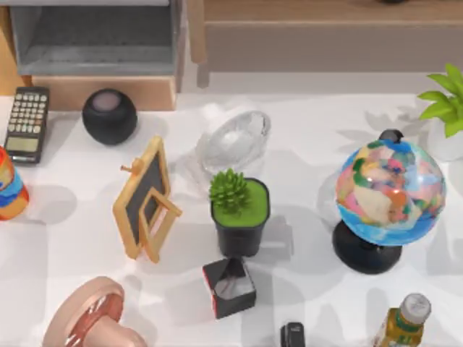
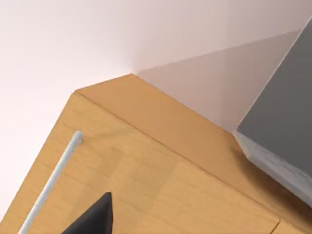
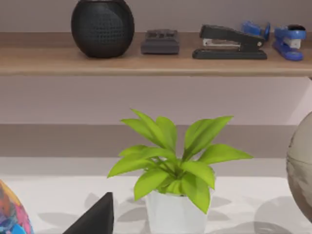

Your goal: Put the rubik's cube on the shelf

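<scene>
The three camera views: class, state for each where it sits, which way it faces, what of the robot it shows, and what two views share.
Top view: above the table, looking down on the globe and leafy plant.
Left wrist view: on the left arm, facing a wooden cabinet; a dark finger tip shows.
Right wrist view: on the right arm, facing the shelf; a dark finger tip shows.
Shared: top and right wrist views both show the leafy plant.

I work at what looks like a rendered study or home office. On the white surface (image 1: 318, 116) a calculator (image 1: 26, 123) sits at the upper left and a globe (image 1: 389, 191) at the right. On the wooden shelf (image 3: 146, 63) stand a stapler (image 3: 229, 43) and a round black speaker (image 3: 102, 27), with a potted plant (image 3: 175, 175) below.
</scene>
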{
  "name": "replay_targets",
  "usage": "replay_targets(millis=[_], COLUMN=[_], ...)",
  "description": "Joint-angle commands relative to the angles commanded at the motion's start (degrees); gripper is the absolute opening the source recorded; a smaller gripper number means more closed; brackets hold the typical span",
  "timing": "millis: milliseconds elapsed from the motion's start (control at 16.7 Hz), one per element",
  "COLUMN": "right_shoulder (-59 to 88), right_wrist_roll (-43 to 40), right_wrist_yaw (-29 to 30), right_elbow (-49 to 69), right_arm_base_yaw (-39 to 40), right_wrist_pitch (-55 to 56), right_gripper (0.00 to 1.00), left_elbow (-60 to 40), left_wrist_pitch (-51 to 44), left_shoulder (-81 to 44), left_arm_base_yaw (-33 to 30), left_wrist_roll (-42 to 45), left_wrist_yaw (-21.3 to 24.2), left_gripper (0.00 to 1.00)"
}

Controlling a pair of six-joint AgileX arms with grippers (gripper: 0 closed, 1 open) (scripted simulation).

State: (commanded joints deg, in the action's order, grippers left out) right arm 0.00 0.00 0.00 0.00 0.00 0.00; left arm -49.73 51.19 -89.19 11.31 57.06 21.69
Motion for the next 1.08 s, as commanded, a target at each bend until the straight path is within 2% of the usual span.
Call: replay_targets(millis=[300, 540, 720, 1080], right_shoulder=[0.0, 0.0, 0.0, 0.0], right_wrist_roll=[0.0, 0.0, 0.0, 0.0], right_wrist_yaw=[0.0, 0.0, 0.0, 0.0], right_elbow=[0.0, 0.0, 0.0, 0.0], right_arm_base_yaw=[0.0, 0.0, 0.0, 0.0], right_wrist_pitch=[0.0, 0.0, 0.0, 0.0], right_gripper=[1.0, 1.0, 1.0, 1.0], left_elbow=[-9.8, -13.1, -13.3, -13.3], left_wrist_pitch=[11.4, 15.5, 16.1, 15.9], left_shoulder=[-23.8, -36.4, -41.1, -41.5], left_arm_base_yaw=[7.2, 11.1, 12.6, 12.4], left_wrist_roll=[19.6, 29.9, 33.4, 33.7], left_wrist_yaw=[3.2, 4.6, 4.9, 4.8], left_gripper=[1.0, 1.0, 1.0, 1.0])
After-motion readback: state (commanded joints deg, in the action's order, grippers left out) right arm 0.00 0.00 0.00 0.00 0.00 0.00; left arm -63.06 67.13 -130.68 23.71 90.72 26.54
